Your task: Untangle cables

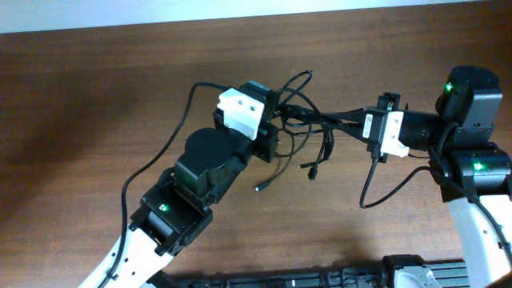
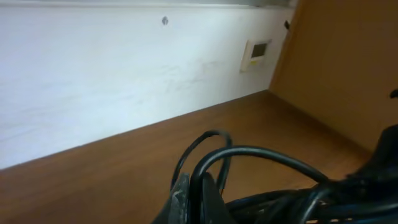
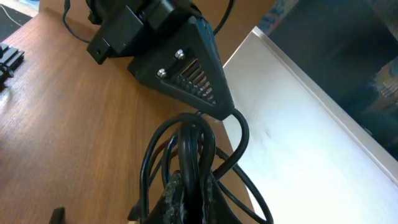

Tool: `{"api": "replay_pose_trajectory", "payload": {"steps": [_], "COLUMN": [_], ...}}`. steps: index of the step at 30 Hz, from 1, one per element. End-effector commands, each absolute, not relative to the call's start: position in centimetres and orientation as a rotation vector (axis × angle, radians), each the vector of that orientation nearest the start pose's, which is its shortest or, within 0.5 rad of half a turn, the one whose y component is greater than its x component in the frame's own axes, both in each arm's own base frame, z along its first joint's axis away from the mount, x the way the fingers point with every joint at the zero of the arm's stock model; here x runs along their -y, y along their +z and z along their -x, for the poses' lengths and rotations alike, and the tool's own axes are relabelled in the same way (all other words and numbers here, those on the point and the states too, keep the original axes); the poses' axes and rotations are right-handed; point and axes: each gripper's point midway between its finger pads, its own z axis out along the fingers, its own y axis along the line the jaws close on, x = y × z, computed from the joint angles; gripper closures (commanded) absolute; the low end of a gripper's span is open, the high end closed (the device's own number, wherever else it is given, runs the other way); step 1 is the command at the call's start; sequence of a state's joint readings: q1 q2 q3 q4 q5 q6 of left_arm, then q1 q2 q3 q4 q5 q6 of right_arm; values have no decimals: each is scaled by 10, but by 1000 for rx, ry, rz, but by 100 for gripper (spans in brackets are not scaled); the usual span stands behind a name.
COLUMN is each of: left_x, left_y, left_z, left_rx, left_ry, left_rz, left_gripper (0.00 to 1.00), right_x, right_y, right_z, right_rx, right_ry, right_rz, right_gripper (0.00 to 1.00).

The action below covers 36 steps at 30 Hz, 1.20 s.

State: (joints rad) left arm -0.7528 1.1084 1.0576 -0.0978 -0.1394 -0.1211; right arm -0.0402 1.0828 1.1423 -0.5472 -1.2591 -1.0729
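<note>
The cables (image 1: 316, 120) are a bundle of thin black cords stretched between my two grippers above the wooden table. Loose ends hang down, one with a small plug (image 1: 261, 188) above the table. My left gripper (image 1: 276, 112) is shut on a cable loop; in the left wrist view the fingers (image 2: 196, 190) pinch a black cord (image 2: 261, 152). My right gripper (image 1: 362, 122) is shut on the other end of the bundle; in the right wrist view its fingers (image 3: 189, 193) clamp several cords (image 3: 186, 140) running toward the left gripper (image 3: 186, 68).
The wooden table (image 1: 96, 88) runs to a white wall (image 2: 93, 74) at the far edge. The right arm's own thicker wire (image 1: 376, 188) loops down on the right. The left arm's base (image 1: 172, 208) is at lower left.
</note>
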Motion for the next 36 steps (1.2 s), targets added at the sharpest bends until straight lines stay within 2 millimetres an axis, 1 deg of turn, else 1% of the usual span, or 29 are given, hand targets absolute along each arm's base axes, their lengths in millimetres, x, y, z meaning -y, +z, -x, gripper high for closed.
{"api": "replay_pose_trajectory", "payload": {"steps": [1, 2, 3, 4, 7, 9, 10, 12, 16, 21, 22, 25, 28, 29, 30, 31, 32, 36], "left_x": [226, 234, 242, 251, 278, 290, 292, 292, 290, 288, 287, 283, 280, 278, 277, 277, 277, 279], "left_y": [373, 373, 373, 373, 374, 373, 372, 366, 358, 363, 364, 372, 379, 380, 382, 382, 382, 377], "left_z": [-311, -306, -300, -293, -264, -244, -237, -233, -227, -223, -222, -217, -213, -212, -211, -211, -211, -213], "left_rx": [-1676, -1672, -1662, -1646, -1558, -1500, -1491, -1513, -1548, -1533, -1529, -1514, -1513, -1513, -1516, -1523, -1530, -1548], "left_ry": [-449, -492, -530, -564, -683, -756, -782, -798, -812, -818, -818, -826, -852, -855, -867, -877, -885, -879], "left_rz": [-355, -398, -455, -524, -771, -907, -944, -965, -988, -988, -987, -972, -943, -939, -925, -916, -910, -911], "left_gripper": [100, 100, 96, 94, 86, 84, 80, 76, 73, 72, 70, 62, 58, 52, 36, 30, 27, 28], "right_x": [-155, -154, -154, -154, -152, -152, -152, -152, -152, -150, -150, -149, -149, -149, -149, -149, -150, -152], "right_y": [372, 371, 371, 371, 369, 369, 370, 370, 371, 370, 370, 369, 369, 369, 370, 370, 371, 374], "right_z": [-245, -246, -247, -248, -251, -251, -251, -251, -252, -257, -257, -259, -260, -260, -261, -261, -260, -253], "right_rx": [-995, -1000, -1005, -1010, -1025, -1023, -1020, -1018, -1009, -1026, -1026, -1037, -1040, -1037, -1032, -1032, -1026, -991], "right_ry": [505, 499, 494, 488, 470, 465, 463, 461, 451, 420, 420, 408, 399, 396, 393, 393, 399, 439], "right_rz": [1394, 1394, 1393, 1392, 1390, 1390, 1391, 1391, 1393, 1390, 1390, 1388, 1387, 1388, 1388, 1388, 1390, 1396], "right_gripper": [96, 96, 96, 96, 96, 96, 96, 96, 96, 96, 96, 96, 96, 96, 96, 96, 96, 96]}}
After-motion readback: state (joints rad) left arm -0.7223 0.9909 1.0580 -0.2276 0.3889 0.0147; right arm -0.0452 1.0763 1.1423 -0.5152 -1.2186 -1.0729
